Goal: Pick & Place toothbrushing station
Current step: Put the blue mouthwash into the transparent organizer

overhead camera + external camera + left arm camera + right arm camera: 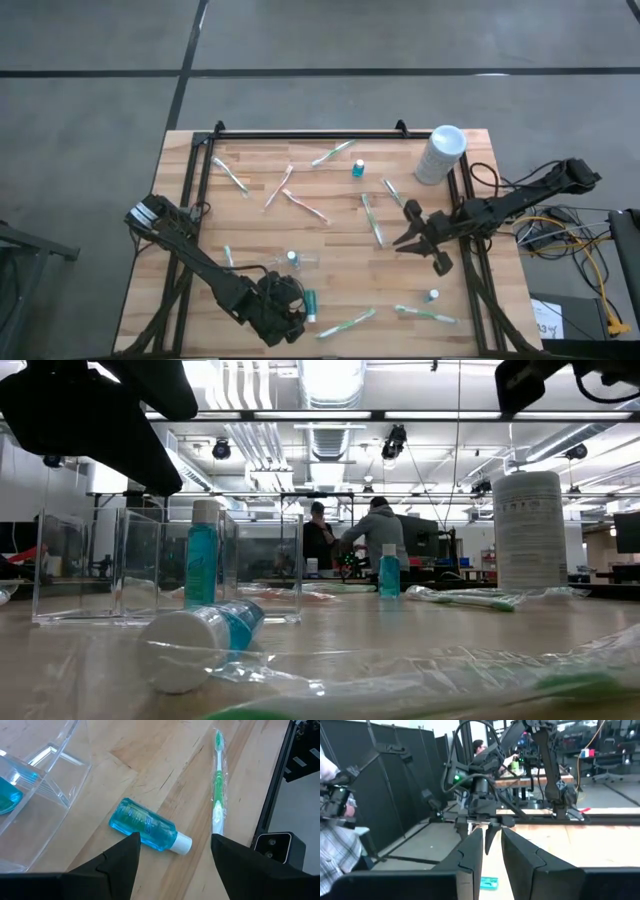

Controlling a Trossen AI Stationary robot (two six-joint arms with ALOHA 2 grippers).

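A small blue mouthwash bottle with a white cap lies on its side on the wood table. My left gripper hovers open just above and short of it, at the table's near side, touching nothing. A clear organiser box stands just beyond, with another blue bottle upright inside. A wrapped green toothbrush lies flat to the right of the bottle. My right gripper is pulled back at the table's right side and held level. Its fingers are a narrow gap apart with nothing between them.
Several wrapped toothbrushes lie scattered over the table. A tall white canister stands at the far right corner and a small blue bottle near it. Black frame rails edge the table. People work in the room behind.
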